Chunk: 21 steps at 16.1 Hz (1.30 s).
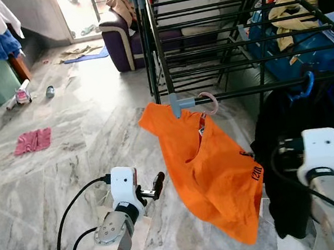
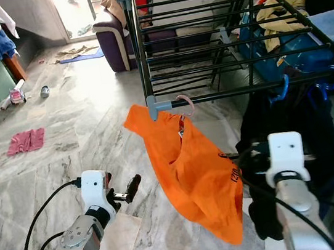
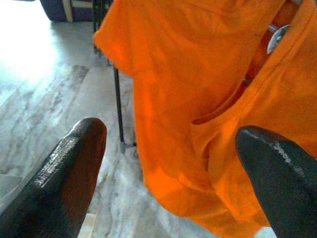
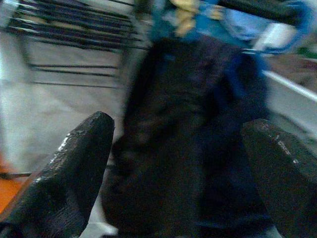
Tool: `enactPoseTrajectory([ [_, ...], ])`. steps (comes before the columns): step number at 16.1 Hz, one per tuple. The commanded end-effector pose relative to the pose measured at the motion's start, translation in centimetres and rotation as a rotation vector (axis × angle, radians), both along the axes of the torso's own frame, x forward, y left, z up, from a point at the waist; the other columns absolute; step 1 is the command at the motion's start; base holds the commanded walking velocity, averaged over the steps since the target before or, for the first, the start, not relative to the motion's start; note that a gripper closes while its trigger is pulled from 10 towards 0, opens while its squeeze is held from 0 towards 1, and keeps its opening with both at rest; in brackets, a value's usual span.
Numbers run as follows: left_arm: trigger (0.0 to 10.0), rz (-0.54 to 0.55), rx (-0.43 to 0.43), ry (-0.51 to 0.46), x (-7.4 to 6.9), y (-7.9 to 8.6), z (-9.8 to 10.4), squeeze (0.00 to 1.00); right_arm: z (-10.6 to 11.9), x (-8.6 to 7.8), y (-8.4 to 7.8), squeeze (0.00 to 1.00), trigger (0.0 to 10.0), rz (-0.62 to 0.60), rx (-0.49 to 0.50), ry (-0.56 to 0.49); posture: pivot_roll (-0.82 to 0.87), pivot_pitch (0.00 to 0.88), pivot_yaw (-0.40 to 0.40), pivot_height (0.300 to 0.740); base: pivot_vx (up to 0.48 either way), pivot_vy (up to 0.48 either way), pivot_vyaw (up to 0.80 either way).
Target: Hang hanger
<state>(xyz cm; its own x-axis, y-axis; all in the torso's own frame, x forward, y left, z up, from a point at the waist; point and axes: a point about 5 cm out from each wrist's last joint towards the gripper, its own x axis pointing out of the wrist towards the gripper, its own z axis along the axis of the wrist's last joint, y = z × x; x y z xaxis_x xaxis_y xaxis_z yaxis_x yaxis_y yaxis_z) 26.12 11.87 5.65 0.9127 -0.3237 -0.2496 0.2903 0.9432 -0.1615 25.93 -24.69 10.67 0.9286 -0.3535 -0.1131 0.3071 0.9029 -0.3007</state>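
Three garments hang off the near rail of the black drying rack (image 1: pixel 217 37): an orange shirt (image 1: pixel 207 169) on a hanger w/ a pink hook (image 1: pixel 208 102) at the rail's left end, next to a grey corner clip, and a black garment (image 1: pixel 296 138) and a navy one on blue hangers (image 1: pixel 306 85) toward the rail's right end. Left wrist view gives the close-up the head views lack: orange cloth between two widely spread fingers (image 3: pixel 69 178), a metal bit at the collar, a rack leg standing on the marble floor (image 1: pixel 67 164). Right wrist view, blurred, has the black garment between its own two fingers (image 4: pixel 69 168), also set wide apart, nothing pinched. Head views alone show the room: one pink rag (image 1: pixel 32 141) on the floor, a purple sofa (image 1: pixel 119 41) behind, clothes piled along the rack's right side. Left pincer (image 1: pixel 157 184) is held low, forearm raised, pointing toward the orange shirt, not touching it. Right pincer (image 4: pixel 178 163) faces the black garment, wrist up in front of it.
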Motion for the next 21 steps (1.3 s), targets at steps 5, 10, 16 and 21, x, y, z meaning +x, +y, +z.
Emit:
enactPoseTrajectory([
  [5,10.0,-0.035,0.026,-0.009,0.4,-0.4,0.4,0.0,0.2,1.2,-2.3,0.0,10.0,-0.072,-0.009,0.033,-0.05,0.029,0.028,0.74,0.0,0.0,0.0],
  [10,10.0,-0.004,0.02,0.02,0.9,-0.4,0.1,0.0,-1.9,3.7,-4.6,0.0,10.0,-0.032,0.092,0.185,-0.03,0.041,0.025,0.74,0.0,0.0,0.0],
  [16,10.0,0.019,0.032,0.029,0.7,0.4,0.2,0.0,-1.9,5.7,-6.4,0.0,10.0,0.003,0.087,0.243,0.01,0.061,0.03,0.74,0.0,0.0,0.0],
  [21,10.0,0.023,0.064,0.045,0.3,1.4,0.3,0.0,-1.5,7.5,-5.1,0.0,0.0,0.095,0.168,0.247,0.06,0.084,0.048,0.74,0.0,0.0,0.0],
])
